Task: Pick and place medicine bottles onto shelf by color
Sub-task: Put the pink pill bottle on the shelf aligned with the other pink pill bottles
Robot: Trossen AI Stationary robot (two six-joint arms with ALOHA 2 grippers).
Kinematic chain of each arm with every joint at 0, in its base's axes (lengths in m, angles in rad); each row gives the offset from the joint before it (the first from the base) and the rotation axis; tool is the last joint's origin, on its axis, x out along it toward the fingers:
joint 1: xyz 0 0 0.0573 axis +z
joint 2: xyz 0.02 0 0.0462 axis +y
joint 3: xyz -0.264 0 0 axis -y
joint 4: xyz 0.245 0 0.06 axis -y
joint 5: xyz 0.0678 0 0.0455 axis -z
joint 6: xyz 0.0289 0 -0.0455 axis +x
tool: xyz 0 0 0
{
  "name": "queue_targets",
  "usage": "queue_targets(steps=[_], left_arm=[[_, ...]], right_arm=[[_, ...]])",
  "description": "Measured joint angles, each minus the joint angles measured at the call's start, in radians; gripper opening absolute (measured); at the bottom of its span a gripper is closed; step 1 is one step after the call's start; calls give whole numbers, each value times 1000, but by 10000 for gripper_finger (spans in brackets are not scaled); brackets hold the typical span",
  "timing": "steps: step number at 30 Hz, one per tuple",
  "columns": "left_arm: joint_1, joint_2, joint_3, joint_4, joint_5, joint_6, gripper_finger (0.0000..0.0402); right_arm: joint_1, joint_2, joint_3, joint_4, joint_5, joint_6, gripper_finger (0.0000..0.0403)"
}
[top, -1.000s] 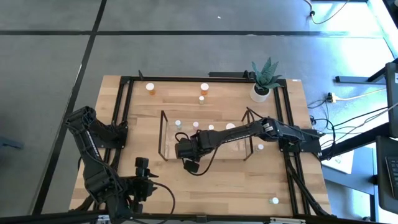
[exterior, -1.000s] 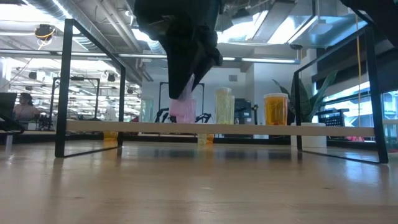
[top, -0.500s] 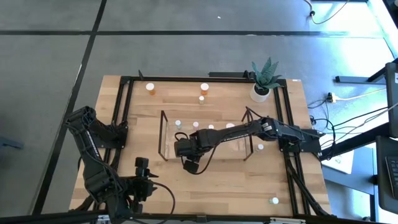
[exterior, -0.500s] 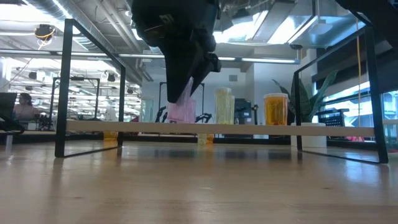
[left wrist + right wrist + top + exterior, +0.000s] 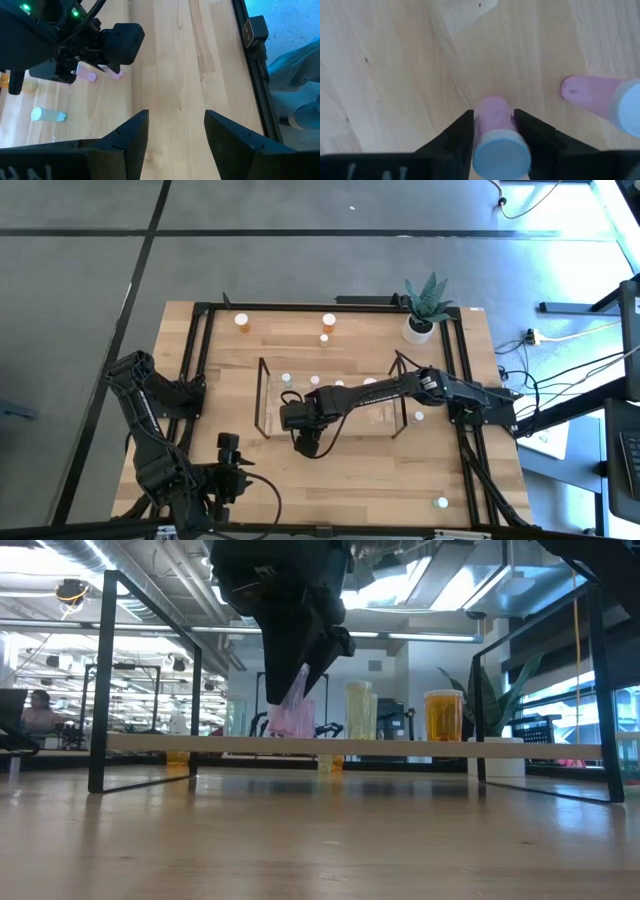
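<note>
Two pink bottles (image 5: pixel 592 97) on shelf (image 5: pixel 262 395); right gripper (image 5: pixel 492 132) letting go of one (image 5: pixel 495 125); left gripper (image 5: pixel 175 130) spread

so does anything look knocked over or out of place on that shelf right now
Nothing looks spilled or toppled. The pink bottle sits between the right gripper fingers over the shelf, beside another pink bottle standing there. The yellowish bottle and orange bottle stand upright. A lone bottle sits near the table's front corner, not yet sorted.

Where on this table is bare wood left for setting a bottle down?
Free: the wide near strip between the shelf and the parked left pincer, and the left strip beside the shelf. Crowded: the shelf's left part, where the right pincer stands over a pink bottle, another beside it.
</note>
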Motion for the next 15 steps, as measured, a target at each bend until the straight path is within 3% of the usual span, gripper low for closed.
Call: queue_targets(steps=[15], left_arm=[[0,0,0,0,0,0,185]], right_arm=[[0,0,0,0,0,-31,195]])
